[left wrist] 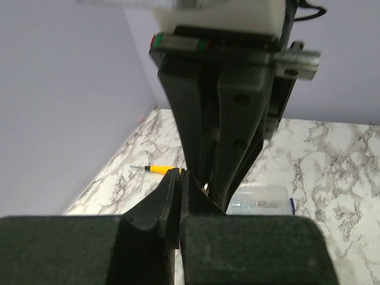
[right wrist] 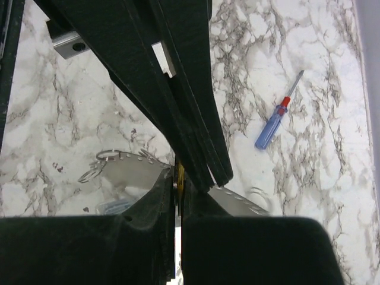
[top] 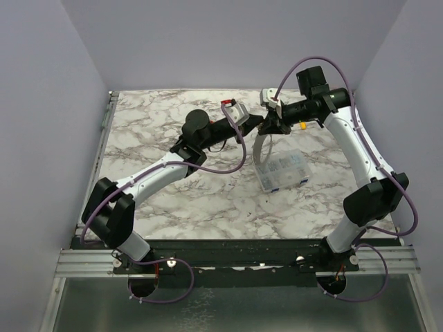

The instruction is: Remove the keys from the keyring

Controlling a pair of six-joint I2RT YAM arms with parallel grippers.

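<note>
Both arms meet mid-air at upper centre of the top view, above the clear box point(top: 280, 169). The right gripper point(right wrist: 178, 178) has its jaws pressed together, pinching the keyring point(right wrist: 127, 175) band. The left gripper point(left wrist: 179, 178) is closed, and between the right gripper's fingers is a yellow-tan sliver, apparently a key point(left wrist: 181, 171). No freed key is visible, so removal appears not yet done.

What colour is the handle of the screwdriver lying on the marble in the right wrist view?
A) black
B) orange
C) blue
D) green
C: in the right wrist view the screwdriver shows a blue handle with a red collar below its metal shaft.
</note>
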